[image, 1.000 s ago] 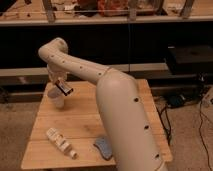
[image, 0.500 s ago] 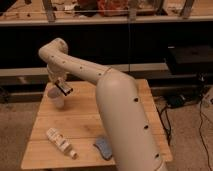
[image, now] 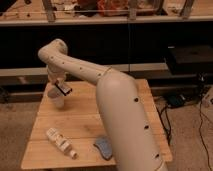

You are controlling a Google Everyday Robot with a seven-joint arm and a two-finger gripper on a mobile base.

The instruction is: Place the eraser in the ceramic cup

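Change over the last second: almost none. The arm [image: 82, 74] holds the same bent pose, reaching from lower right to the far left corner of the wooden table [image: 85, 122], and the gripper [image: 59, 86] hangs at the same spot as in both earlier views, just above the ceramic cup [image: 56, 99]. The eraser [image: 64, 89] is a small light-grey block with a black edge. It shows tilted at the gripper's tip, over the cup's right rim, and has shifted only a trace, if at all. Pincer state: narrowly closed on the eraser, judged from the block sitting clear of the table at the tip. Whether the block touches the rim, I cannot tell. The cup stands upright near the table's left rear corner, unmoved. Reading for the task: carry done, release not yet done. The pause over the mouth looks like final alignment, and the block sits right of centre, so a drop from here could catch the rim. Other items are unmoved: a white ribbed bottle [image: 60, 141] lies on its side at front left, and a blue-grey pad [image: 103, 147] lies at front centre, partly behind the arm. Writing: none legible. The bottle shows darker bands but no readable label, and arm, cup and table carry no brand mark
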